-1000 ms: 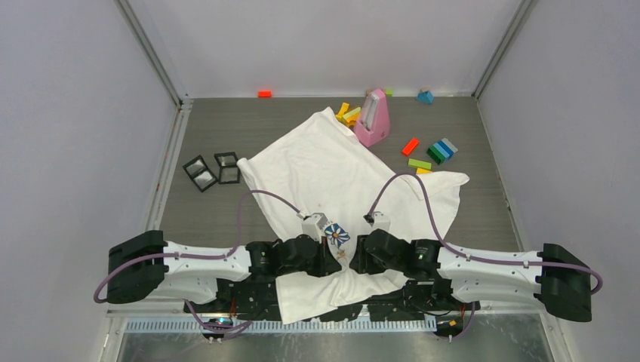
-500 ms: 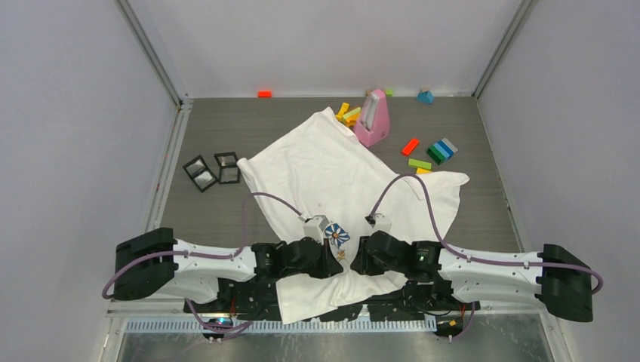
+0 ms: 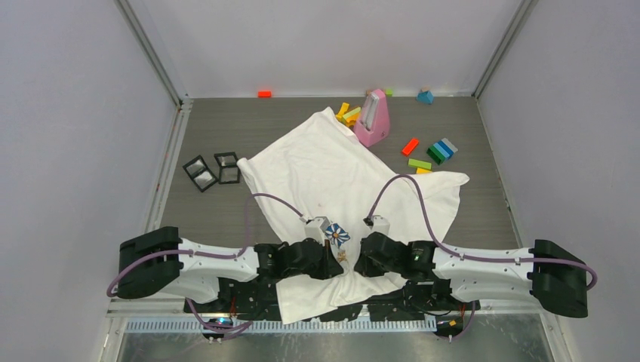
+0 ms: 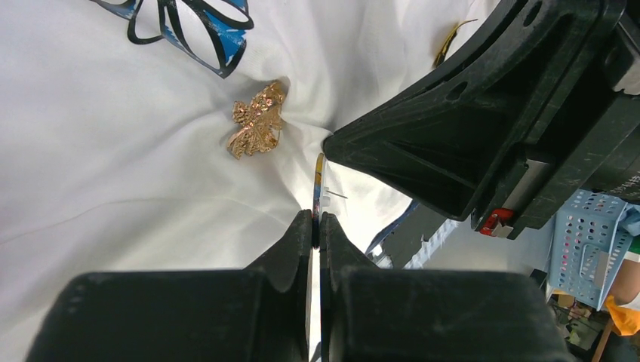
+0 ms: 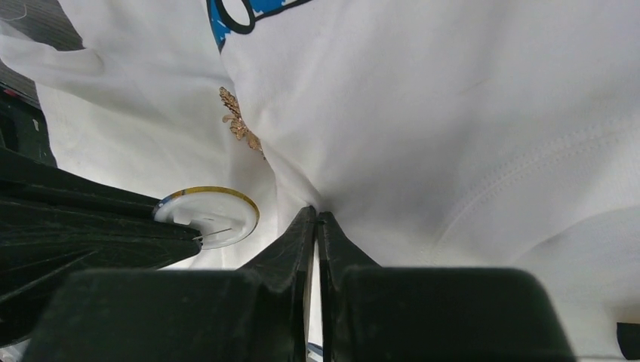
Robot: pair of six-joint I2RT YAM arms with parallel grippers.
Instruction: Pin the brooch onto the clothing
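The clothing (image 3: 340, 173), a white T-shirt with a blue daisy print (image 3: 336, 235), lies spread on the grey table. My left gripper (image 4: 317, 219) is shut on the brooch (image 5: 210, 216), a round badge with a white back, a yellow rim and a thin pin; it appears edge-on (image 4: 318, 185) above the left fingertips. My right gripper (image 5: 316, 215) is shut on a raised fold of the shirt right beside it. A gold ornament (image 4: 256, 130) sits on the cloth near the print. In the top view both grippers meet at the shirt's near part (image 3: 343, 258).
A pink object (image 3: 373, 118) and several coloured blocks (image 3: 436, 152) lie at the back right. Two black square frames (image 3: 211, 170) sit left of the shirt, and an orange block (image 3: 264, 93) lies by the back wall. A blue perforated basket (image 4: 596, 241) shows off the table.
The right gripper's jaws have closed onto the shirt fold. The left arm has edged slightly right, still holding the brooch.
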